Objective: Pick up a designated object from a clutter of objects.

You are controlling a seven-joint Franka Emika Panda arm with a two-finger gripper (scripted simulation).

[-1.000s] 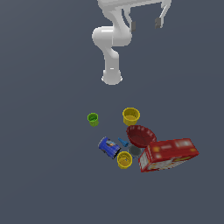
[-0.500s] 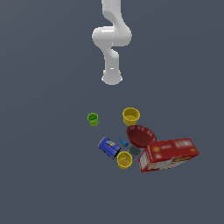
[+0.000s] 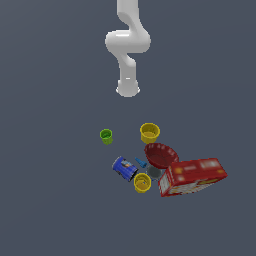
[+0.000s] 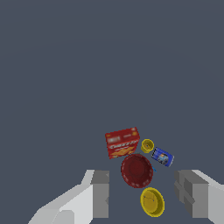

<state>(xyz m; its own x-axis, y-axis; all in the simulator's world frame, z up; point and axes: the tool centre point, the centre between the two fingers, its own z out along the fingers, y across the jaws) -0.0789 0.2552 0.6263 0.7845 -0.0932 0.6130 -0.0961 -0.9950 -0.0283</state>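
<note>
Now my gripper [image 4: 142,199] has swung up out of the exterior view, fingers spread and empty. From the wrist, the ribbed dark red bowl [image 4: 137,170] sits between them, far below, touching the red cardboard box [image 4: 122,142].

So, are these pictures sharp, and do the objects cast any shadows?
Exterior view: soft and coarse, flat light, no cast shadows under the ribbed dark red bowl or red rectangular box. Wrist view: blocky edges on the open gripper, no glare.
</note>
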